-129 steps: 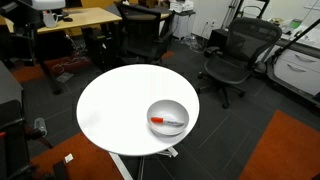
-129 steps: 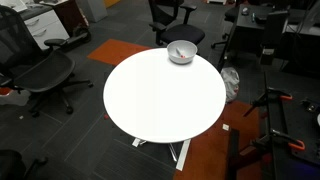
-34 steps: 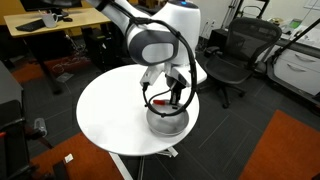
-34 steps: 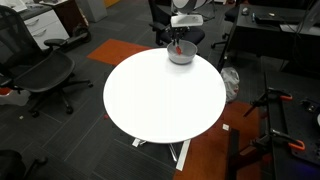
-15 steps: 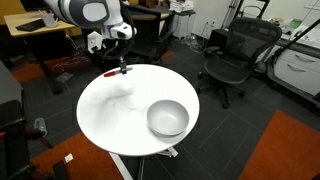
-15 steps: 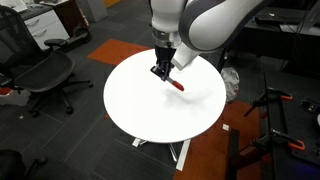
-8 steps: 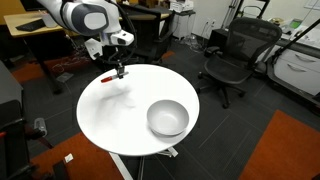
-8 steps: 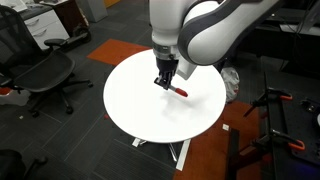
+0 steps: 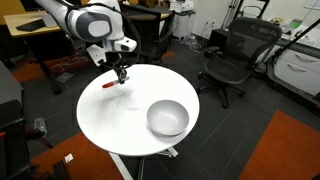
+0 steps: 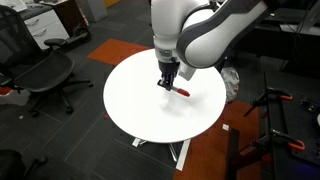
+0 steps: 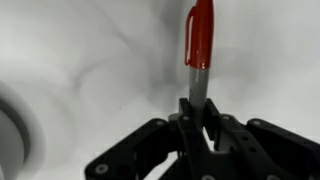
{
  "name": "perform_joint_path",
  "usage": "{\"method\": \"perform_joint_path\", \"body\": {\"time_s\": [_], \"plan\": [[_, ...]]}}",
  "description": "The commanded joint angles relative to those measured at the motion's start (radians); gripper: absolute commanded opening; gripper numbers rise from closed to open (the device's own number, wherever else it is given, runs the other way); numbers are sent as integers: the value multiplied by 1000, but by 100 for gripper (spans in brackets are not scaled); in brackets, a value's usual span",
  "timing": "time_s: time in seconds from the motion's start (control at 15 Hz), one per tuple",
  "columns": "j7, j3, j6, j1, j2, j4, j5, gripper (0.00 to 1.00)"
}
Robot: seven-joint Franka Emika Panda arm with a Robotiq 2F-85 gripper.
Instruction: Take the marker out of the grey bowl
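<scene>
Currently: marker (image 11: 200,35), red end forward, pinched at its grey part between the jaws. It is held low over the round white worktop (image 9: 110,125), well apart from the grey bowl (image 9: 167,118), which sits empty near one edge. Step in hand, as judged: set-down. Lower to contact well inside the edge, then spread the jaws slowly to prevent rolling.

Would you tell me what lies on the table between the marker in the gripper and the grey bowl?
Nothing: in an exterior view only bare white table separates the marker, held in the gripper, from the empty grey bowl.
</scene>
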Motion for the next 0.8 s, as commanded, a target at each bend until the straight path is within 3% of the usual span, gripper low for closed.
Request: {"method": "perform_joint_path", "body": {"time_s": [0.0,0.07,0.2,0.6,0.73], "plan": [[-49,16,-23,-26,21,31,20,4],[-52,14,-32,-28,23,37,20,42],[-70,16,-44,-39,24,50,25,50],[-102,15,-79,-60,21,89,25,95],[-103,15,-90,-64,22,100,25,100]]}}
